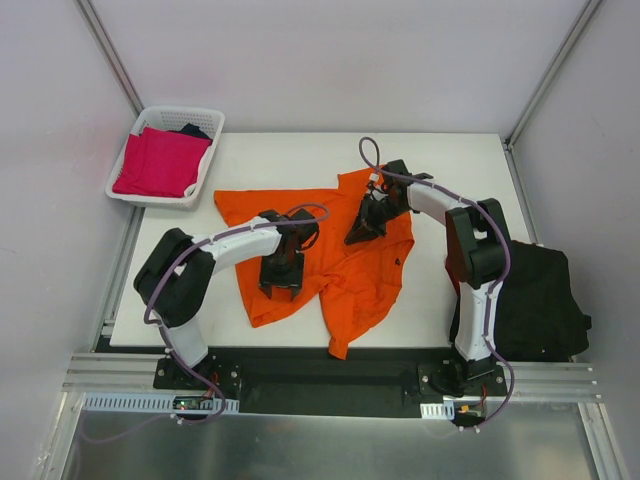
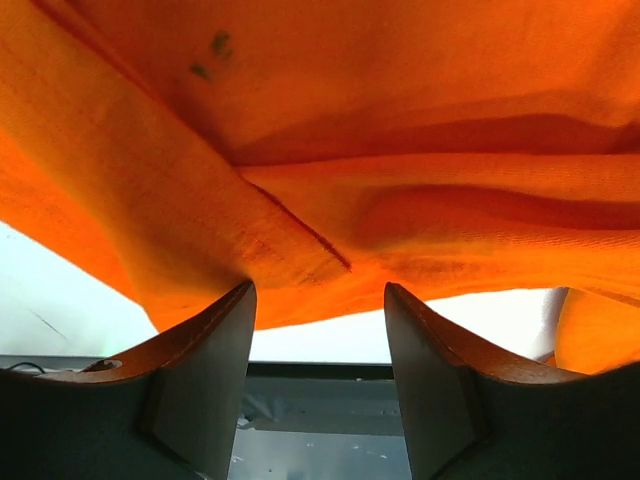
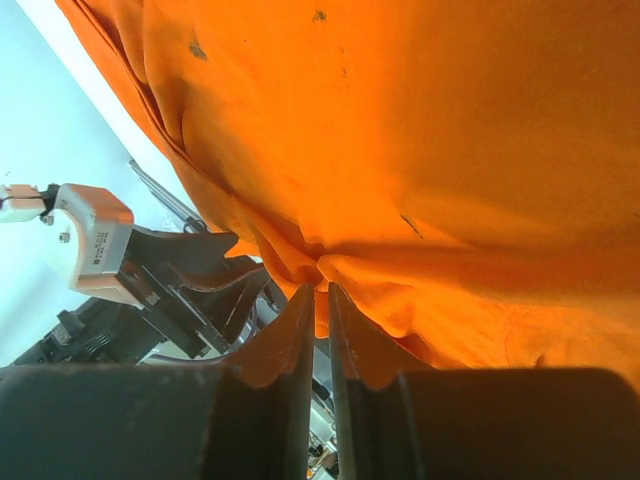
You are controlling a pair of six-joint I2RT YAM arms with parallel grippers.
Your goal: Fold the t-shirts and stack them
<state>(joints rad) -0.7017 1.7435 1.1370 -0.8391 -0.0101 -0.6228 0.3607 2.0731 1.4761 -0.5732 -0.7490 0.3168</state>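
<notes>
A bright orange t-shirt (image 1: 350, 265) lies crumpled across the middle of the white table (image 1: 450, 165). My left gripper (image 1: 280, 285) hovers over its lower left part. In the left wrist view this gripper (image 2: 319, 292) is open, with the orange cloth (image 2: 400, 150) just past the fingertips and nothing between them. My right gripper (image 1: 358, 235) is at the shirt's upper right. In the right wrist view it (image 3: 321, 292) is shut on a pinched fold of orange cloth (image 3: 420, 150). Black t-shirts (image 1: 540, 300) lie at the table's right edge. A magenta-pink t-shirt (image 1: 160, 162) fills the basket.
The white lattice basket (image 1: 205, 118) stands off the table's far left corner, with a bit of black cloth (image 1: 194, 131) behind the pink shirt. Grey walls and metal posts close in the table on three sides.
</notes>
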